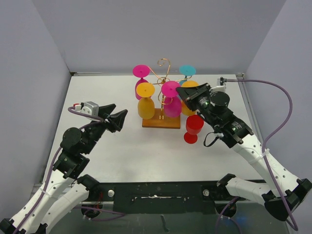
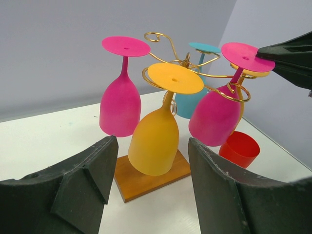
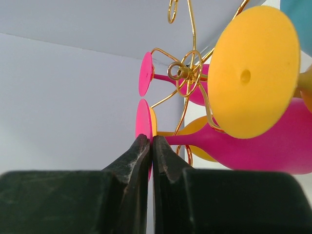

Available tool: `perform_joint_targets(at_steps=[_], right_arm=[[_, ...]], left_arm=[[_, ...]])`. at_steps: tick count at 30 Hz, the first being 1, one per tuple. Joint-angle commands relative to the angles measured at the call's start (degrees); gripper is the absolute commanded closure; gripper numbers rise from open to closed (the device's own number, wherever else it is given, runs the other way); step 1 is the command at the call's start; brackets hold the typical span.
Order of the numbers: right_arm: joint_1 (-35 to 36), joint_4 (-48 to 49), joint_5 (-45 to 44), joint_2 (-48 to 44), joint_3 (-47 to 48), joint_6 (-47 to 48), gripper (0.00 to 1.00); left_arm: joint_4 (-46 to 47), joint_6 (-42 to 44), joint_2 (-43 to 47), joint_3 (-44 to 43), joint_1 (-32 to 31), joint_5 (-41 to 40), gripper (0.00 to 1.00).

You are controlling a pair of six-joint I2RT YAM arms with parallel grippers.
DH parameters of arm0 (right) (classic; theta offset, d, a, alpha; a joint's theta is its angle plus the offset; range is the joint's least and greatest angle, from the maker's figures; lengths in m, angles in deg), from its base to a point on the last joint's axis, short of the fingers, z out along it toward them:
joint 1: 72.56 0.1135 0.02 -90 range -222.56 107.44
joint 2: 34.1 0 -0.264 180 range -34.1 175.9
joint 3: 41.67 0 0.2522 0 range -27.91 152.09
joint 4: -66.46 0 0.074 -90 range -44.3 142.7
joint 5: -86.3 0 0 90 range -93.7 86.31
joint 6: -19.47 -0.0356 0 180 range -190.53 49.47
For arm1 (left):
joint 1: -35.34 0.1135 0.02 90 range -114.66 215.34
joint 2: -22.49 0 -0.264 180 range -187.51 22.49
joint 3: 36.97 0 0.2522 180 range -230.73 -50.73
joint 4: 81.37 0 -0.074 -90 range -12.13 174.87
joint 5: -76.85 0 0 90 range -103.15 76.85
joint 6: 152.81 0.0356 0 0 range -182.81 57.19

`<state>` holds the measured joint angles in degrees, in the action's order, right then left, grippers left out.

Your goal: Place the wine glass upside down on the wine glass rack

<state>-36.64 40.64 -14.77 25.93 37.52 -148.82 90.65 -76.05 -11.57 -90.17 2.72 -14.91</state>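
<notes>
The magenta wine glass (image 1: 171, 100) hung inverted on the wine glass rack (image 1: 161, 123), centre frame. The closed right gripper (image 1: 178, 90) sat at its foot (pinching? unclear), apparently unreleased. The left gripper (image 1: 120, 111) gaped, empty.

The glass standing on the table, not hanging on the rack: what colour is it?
The glass is red, clearest in the top external view.

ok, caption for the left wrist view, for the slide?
Open left gripper facing a wire rack hung with upside-down glasses; one red glass stands upright beside it.
</notes>
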Motion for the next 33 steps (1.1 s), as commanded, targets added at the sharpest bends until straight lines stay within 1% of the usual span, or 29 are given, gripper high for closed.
perform_joint_targets(at_steps=[1, 22, 28, 33], right_arm=[[-0.55, 5.32, 2.23, 0.53, 1.35, 0.92, 1.0], [-0.83, 7.02, 10.79, 3.95, 2.48, 0.81, 1.0], [-0.84, 5.96, 13.69, 4.44, 3.03, 0.53, 1.0], [-0.88, 4.89, 14.45, 3.28, 2.74, 0.5, 1.0]], left_arm=[[1.52, 0.4, 0.14, -0.1, 0.23, -0.76, 0.42], [1.16, 0.31, 0.73, 0.07, 0.19, -1.15, 0.42], [1.16, 0.27, 0.88, 0.2, 0.24, -1.19, 0.42], [1.25, 0.23, 0.85, 0.15, 0.19, -1.15, 0.42]])
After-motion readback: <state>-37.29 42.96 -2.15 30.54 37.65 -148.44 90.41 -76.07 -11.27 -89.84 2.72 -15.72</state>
